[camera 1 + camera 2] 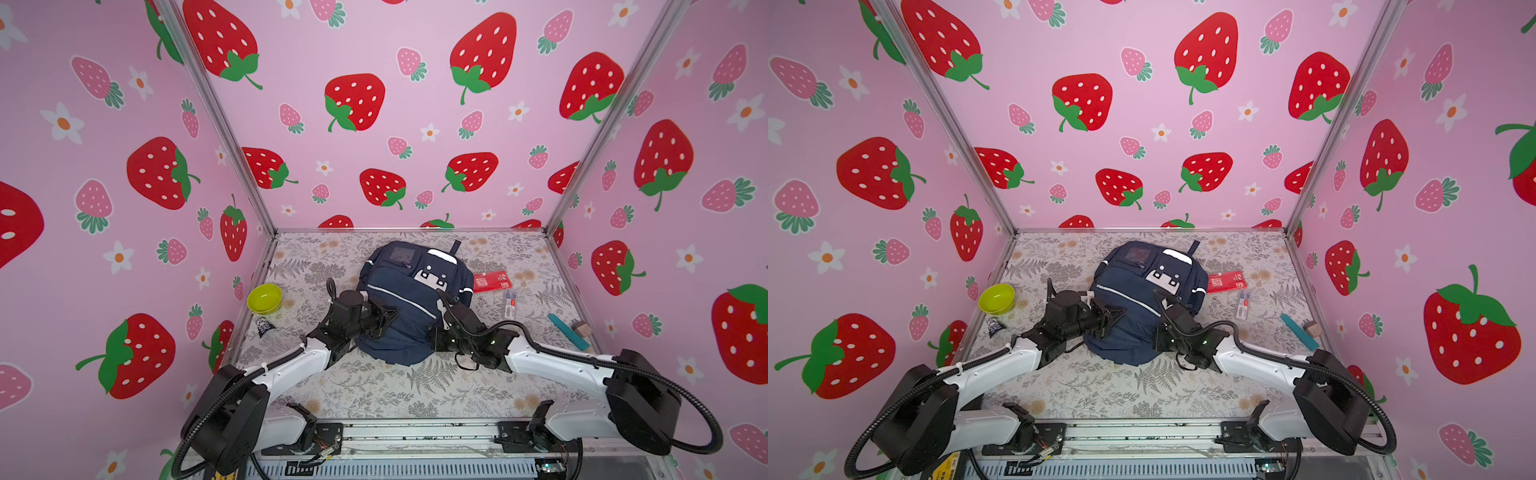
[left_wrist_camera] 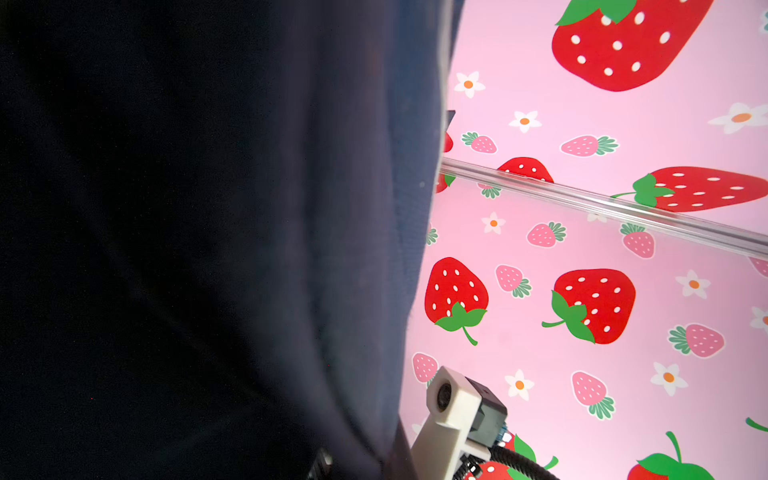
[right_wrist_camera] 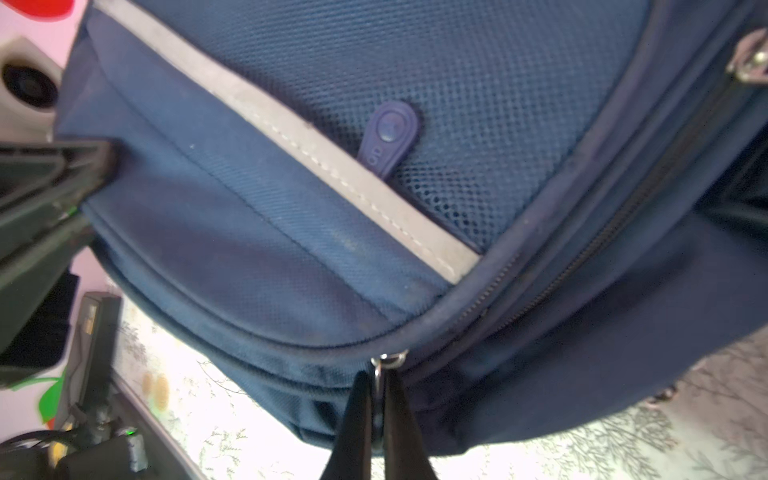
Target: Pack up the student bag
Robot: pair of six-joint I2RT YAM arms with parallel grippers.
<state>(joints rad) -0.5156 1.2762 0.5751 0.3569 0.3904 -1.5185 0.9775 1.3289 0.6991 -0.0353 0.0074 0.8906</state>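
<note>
Where strawberry walls (image 1: pixel 395 124) enclose floral tabletop (image 1: pixel 374 386), the student bag (image 1: pixel 411 307) lies.

Three pink walls close in the cell: a back wall (image 1: pixel 407 124), a left wall (image 1: pixel 104 187) and a right wall (image 1: pixel 685 187), all printed with large red strawberries, small pink ones and white flowers. Silvery metal posts (image 1: pixel 220 120) run up the corners where the walls meet. The worktop (image 1: pixel 374 395) wears a pale cloth of grey ferns and tan blossoms. A metal rail (image 1: pixel 415 432) edges its near side. The light is soft and even.
</note>
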